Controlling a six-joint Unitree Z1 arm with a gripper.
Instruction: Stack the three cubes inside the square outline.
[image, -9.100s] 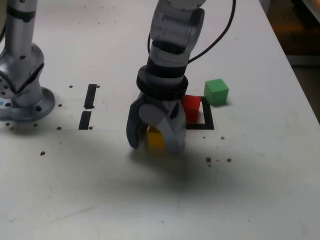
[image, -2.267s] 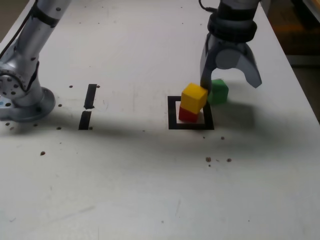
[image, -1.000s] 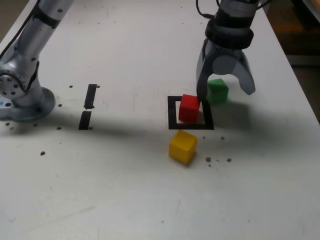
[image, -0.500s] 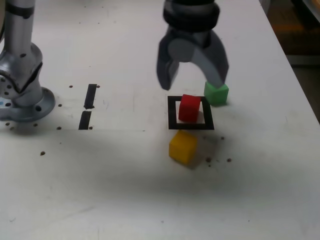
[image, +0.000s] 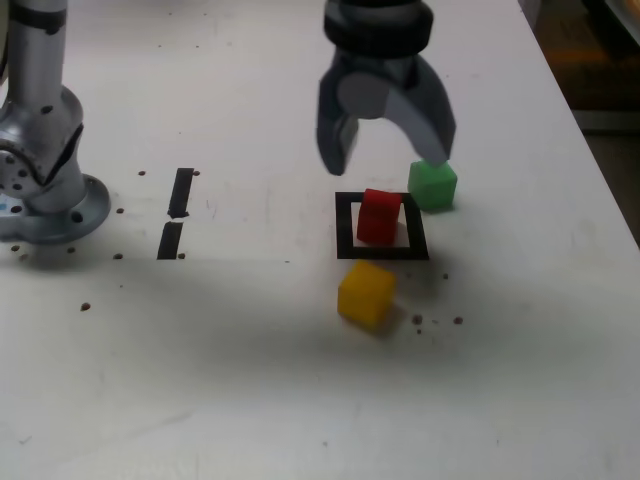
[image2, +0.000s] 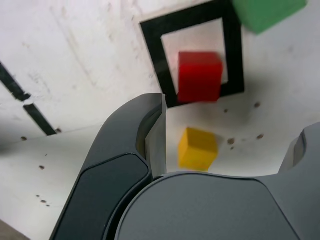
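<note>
1. Gripper (image: 387, 167), with curved grey fingers of a hard, smooth-looking material, is hovering above the white, speckled tabletop (image: 200, 350) in the exterior view, its jaws standing wide apart and holding nothing.
2. In that same view, the solid red cube (image: 379, 218) is sitting within the square outline (image: 380, 253) of black tape, its white middle showing around the cube.
3. The solid yellow cube (image: 366, 295) is resting outside the frame, near its edge on the side toward the exterior view's bottom.
4. The solid green cube (image: 432, 187) is lying outside too, just beside the frame's upper corner on the exterior view's right; whether it is touching the tape, I cannot tell.
5. Two short, straight black tape strips (image: 181, 192) are lying well apart from the cubes, toward the exterior view's left, near the grey robot arm's round base (image: 75, 215).
6. In the wrist view, the spread fingers are leaving a broad gap, and the yellow cube is showing between them, untouched.
7. The red cube is appearing to overlap the tape's inner edge here, though the slanting angle is probably causing that.
8. The green cube is showing only partly, running out of the wrist view.
</note>
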